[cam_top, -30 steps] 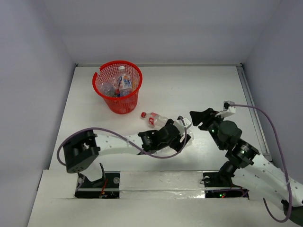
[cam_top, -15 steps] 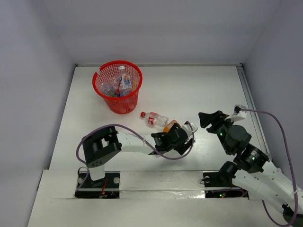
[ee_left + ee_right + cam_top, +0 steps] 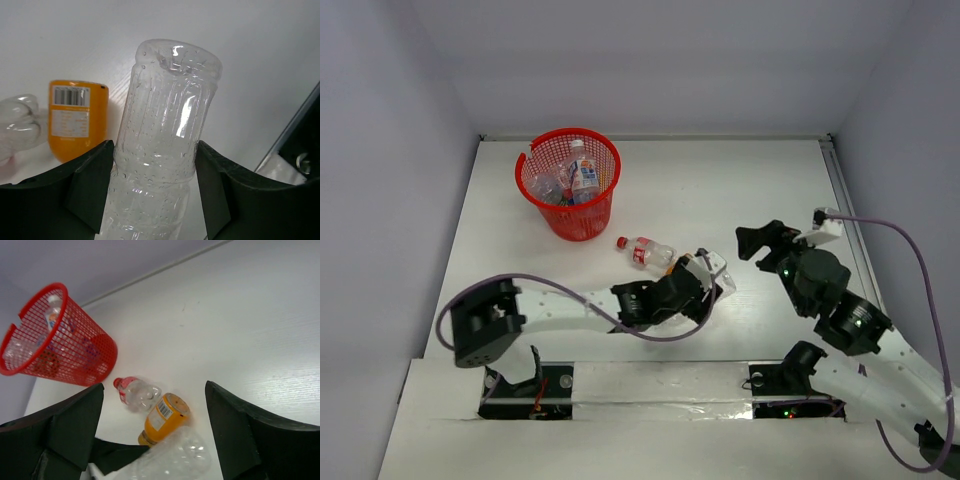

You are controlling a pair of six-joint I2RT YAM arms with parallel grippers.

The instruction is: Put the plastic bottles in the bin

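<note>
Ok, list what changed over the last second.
The right gripper shifted slightly to the right, away from the left gripper, whose fingers closed in on the clear bottle. The bin and the red-capped bottle stayed put.

We see bright, even, diffuse light over the white table (image 3: 720, 190), with only faint, soft shadows beneath the arms low in the overhead view. Small glints sit on the clear bottle (image 3: 165, 125) in the left wrist view. The dark fingers (image 3: 85, 185) along its bottom edge look slightly soft.
</note>
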